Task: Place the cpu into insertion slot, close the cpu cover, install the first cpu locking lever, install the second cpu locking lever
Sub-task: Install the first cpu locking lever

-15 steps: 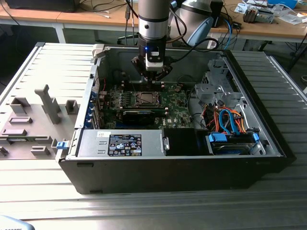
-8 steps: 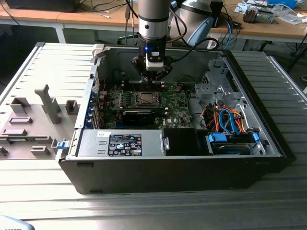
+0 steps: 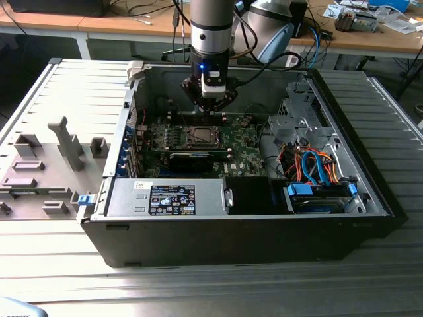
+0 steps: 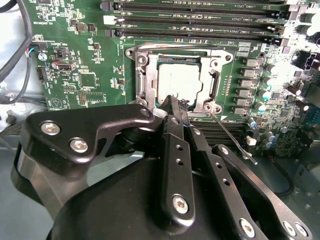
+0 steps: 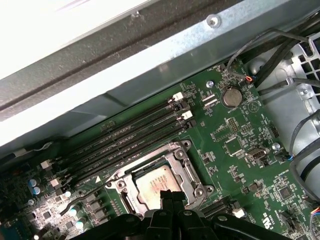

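Green motherboard under narrowed hand, its tips hiding cpu cover edge.

Exterior view: looks down at an angle from in front of the open computer case, far enough to take in the whole case and the arm above it.
First wrist view: close, slanting down onto the motherboard and the case wall.
Second wrist view: close, looking past the gripper.
Shared: both wrist views hold the cpu.
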Controlling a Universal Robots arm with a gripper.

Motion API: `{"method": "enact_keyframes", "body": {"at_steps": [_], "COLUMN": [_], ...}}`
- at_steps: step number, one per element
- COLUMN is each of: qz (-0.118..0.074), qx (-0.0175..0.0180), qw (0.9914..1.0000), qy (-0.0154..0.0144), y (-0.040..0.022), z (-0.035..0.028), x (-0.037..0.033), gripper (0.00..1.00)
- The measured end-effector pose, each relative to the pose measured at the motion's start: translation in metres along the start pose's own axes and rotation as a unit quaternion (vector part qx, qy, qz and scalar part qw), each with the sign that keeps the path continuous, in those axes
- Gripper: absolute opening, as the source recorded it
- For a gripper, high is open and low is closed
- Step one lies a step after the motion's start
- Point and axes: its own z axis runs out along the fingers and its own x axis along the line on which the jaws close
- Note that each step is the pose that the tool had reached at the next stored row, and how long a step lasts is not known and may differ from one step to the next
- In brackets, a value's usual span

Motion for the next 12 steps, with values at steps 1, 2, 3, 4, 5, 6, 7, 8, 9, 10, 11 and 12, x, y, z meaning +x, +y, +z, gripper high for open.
{"method": "enact_keyframes", "body": {"at_steps": [1,2,3,4,5,6,7,8,9,10,11,12], "qz": [-0.001,-0.001,-0.002,-0.003,-0.003,-0.004,-0.004,-0.004,-0.005,-0.006,-0.006,-0.007], "qx": [0.0000,-0.0001,0.0000,-0.0001,-0.0001,-0.0001,-0.0002,-0.0002,-0.0002,-0.0002,-0.0002,-0.0002], "qw": [1.00000,1.00000,1.00000,1.00000,0.99999,0.99999,0.99999,0.99999,0.99999,0.99998,0.99998,0.99998], "qy": [0.0000,0.0000,0.0000,0.0000,0.0000,0.0000,0.0000,0.0000,-0.0001,0.0000,-0.0001,0.0000], "y": [0.0000,0.0000,0.0000,0.0000,0.0000,0.0000,0.0000,0.0000,0.0000,0.0000,0.0000,0.0000], "z": [0.0000,0.0000,0.0000,0.0000,0.0000,0.0000,0.0000,0.0000,0.0000,0.0000,0.0000,0.0000], "x": [0.0000,0.0000,0.0000,0.0000,0.0000,0.0000,0.0000,0.0000,0.0000,0.0000,0.0000,0.0000], "gripper": [0.11,0.11,0.11,0.11,0.11,0.11,0.11,0.11,0.11,0.11,0.11,0.11]}}
